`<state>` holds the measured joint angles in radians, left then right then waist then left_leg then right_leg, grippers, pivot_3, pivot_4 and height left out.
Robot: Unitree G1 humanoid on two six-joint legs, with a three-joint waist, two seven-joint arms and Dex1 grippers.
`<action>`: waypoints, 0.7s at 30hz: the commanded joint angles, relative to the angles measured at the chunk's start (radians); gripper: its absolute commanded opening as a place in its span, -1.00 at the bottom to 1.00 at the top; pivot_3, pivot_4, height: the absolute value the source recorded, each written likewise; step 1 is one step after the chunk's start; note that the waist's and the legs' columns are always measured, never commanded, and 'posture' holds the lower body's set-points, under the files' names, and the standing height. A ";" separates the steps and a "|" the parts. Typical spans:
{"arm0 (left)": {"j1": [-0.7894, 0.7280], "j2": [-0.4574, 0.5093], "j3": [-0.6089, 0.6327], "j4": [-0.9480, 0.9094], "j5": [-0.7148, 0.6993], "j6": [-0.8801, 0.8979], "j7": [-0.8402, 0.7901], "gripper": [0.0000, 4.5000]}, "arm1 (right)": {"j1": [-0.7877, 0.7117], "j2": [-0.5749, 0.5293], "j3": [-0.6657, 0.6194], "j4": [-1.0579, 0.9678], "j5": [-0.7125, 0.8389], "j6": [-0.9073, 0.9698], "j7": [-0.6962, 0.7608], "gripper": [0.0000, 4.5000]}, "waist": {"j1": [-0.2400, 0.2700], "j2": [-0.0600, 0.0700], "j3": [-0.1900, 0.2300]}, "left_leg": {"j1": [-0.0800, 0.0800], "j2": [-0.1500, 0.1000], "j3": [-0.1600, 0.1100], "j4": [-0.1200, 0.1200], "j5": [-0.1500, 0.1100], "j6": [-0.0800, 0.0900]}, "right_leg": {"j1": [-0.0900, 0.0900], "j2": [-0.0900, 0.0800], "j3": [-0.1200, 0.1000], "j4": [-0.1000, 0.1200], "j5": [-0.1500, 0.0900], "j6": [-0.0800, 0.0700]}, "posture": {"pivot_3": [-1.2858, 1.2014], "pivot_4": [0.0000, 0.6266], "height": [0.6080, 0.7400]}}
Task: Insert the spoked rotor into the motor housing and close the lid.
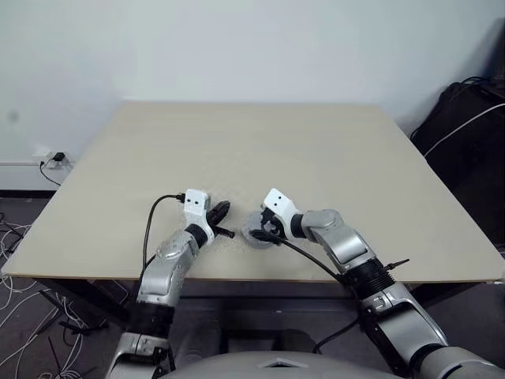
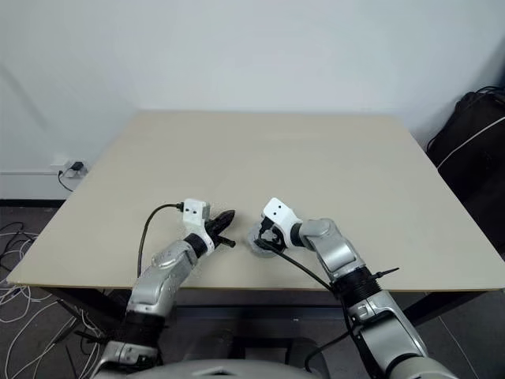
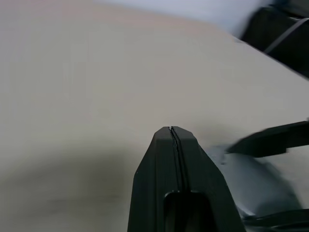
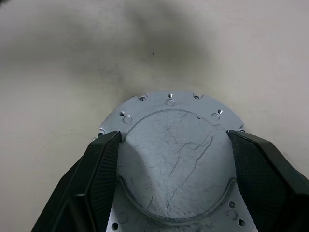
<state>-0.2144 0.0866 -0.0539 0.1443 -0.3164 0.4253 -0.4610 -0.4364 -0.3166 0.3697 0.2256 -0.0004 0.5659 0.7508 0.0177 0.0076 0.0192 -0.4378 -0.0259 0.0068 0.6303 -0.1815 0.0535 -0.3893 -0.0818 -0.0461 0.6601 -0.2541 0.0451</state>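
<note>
While the right gripper (image 4: pixel 171 179) reaches down at the near edge of the beige counter (image 1: pixel 316 158), its two black jaws stand wide apart on either side of the lid (image 4: pixel 176 164), a round silver-grey metal cap with a raised centre and small holes around its flange. Each jaw sits against the step of that raised centre, so the pair brackets the cap where it is held above the counter, near the middle of the near edge. Just beside it, toward the counter's left side, the left gripper (image 1: pixel 219 213) hangs low over the surface with its jaws pressed together, nothing between them. From the left wrist, those shut jaws point toward the counter's far right corner, with the cap close alongside. Black bags (image 1: pixel 465 134) rest beyond the right edge.
</note>
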 commanded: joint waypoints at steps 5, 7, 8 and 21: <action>-0.145 0.022 0.000 0.121 -0.041 0.143 -0.090 -1.00 | 0.025 0.000 0.005 -0.029 -0.013 0.013 -0.023 0.42 | -0.003 0.000 0.000 | 0.003 0.000 0.000 0.000 0.000 0.000 | 0.002 0.002 0.004 0.000 0.000 0.000 | 0.03 -1.00 1.00; -0.162 0.025 -0.019 0.138 -0.025 0.161 -0.093 -1.00 | 0.030 0.000 0.004 -0.036 -0.011 0.015 -0.025 0.42 | -0.003 -0.001 0.001 | 0.003 0.000 0.000 0.000 0.000 0.000 | 0.002 0.002 0.004 -0.001 0.000 -0.001 | 0.03 -1.00 1.00; -0.168 0.027 -0.029 0.145 -0.017 0.167 -0.095 -1.00 | 0.032 0.001 0.004 -0.038 -0.011 0.015 -0.026 0.42 | -0.003 -0.001 0.001 | 0.003 0.000 0.000 0.000 0.000 0.000 | 0.002 0.001 0.005 -0.001 0.001 -0.001 | 0.03 -1.00 1.00; -0.201 0.017 -0.109 0.200 0.044 0.243 -0.111 -1.00 | 0.049 -0.003 0.005 -0.064 -0.007 0.029 -0.036 0.42 | -0.002 -0.001 0.001 | 0.003 -0.001 -0.001 -0.002 0.000 0.000 | 0.001 -0.005 0.005 -0.002 0.002 -0.005 | 0.03 -1.00 1.00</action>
<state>-0.3981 0.1082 -0.1470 0.3543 -0.2774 0.6508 -0.5563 -0.3990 -0.3119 0.3687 0.1734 0.0020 0.5784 0.7161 0.0156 0.0063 0.0199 -0.4350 -0.0267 0.0060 0.6287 -0.1816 0.0533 -0.3882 -0.0869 -0.0410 0.6586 -0.2517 0.0405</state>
